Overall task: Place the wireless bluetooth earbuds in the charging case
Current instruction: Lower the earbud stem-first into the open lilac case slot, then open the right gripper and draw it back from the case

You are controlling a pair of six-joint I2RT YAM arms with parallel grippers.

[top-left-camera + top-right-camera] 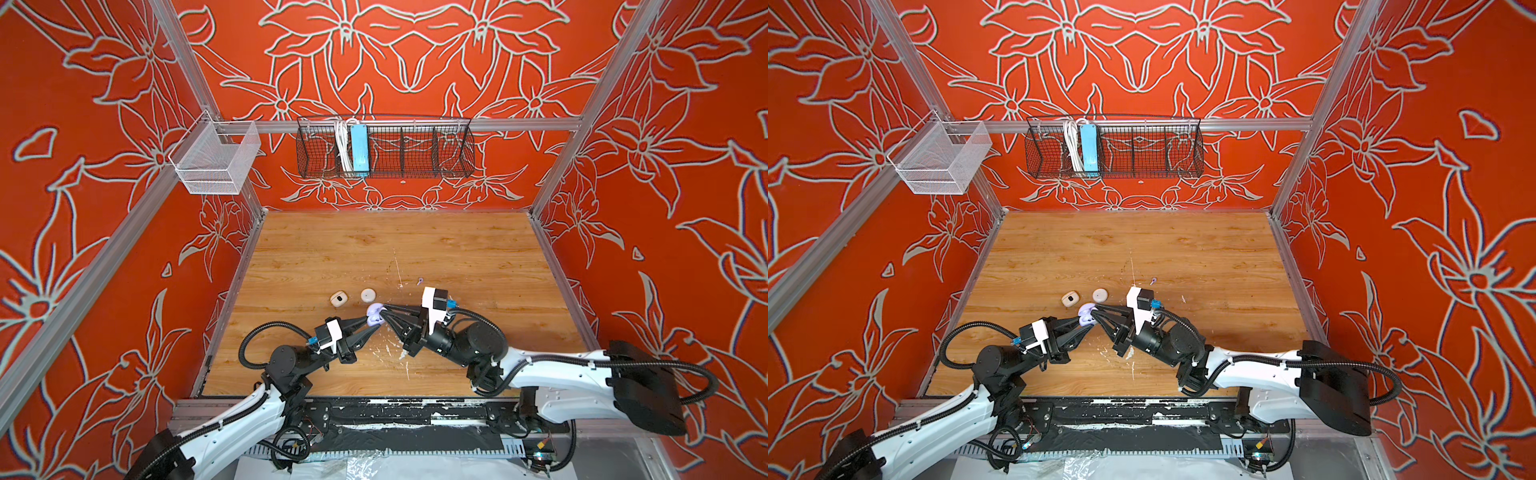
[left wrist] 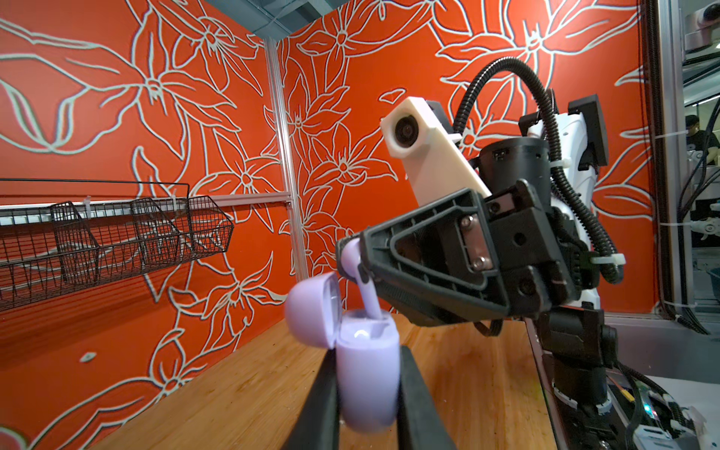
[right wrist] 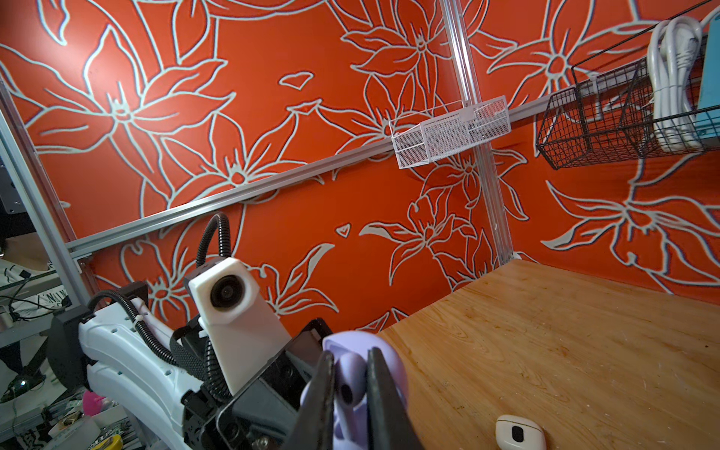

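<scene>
My left gripper point(image 2: 368, 393) is shut on the body of a lavender charging case point(image 2: 368, 374), held upright with its lid point(image 2: 311, 311) swung open. My right gripper point(image 3: 350, 354) is shut on the head of a lavender earbud point(image 3: 348, 387). In the left wrist view the earbud's stem point(image 2: 370, 304) dips into the case's mouth. In both top views the two grippers meet at the case point(image 1: 375, 313) point(image 1: 1087, 311) near the table's middle. Another lavender earbud point(image 1: 419, 281) point(image 1: 1153, 281) lies on the wood behind the right gripper.
A cream case with a dark spot point(image 1: 339, 299) point(image 3: 520, 432) and a round white case point(image 1: 368, 295) sit on the table just behind the left gripper. A black wire basket point(image 1: 384, 147) and a white mesh basket point(image 1: 216, 160) hang on the walls. Paint flecks point(image 1: 390, 349) mark the wood.
</scene>
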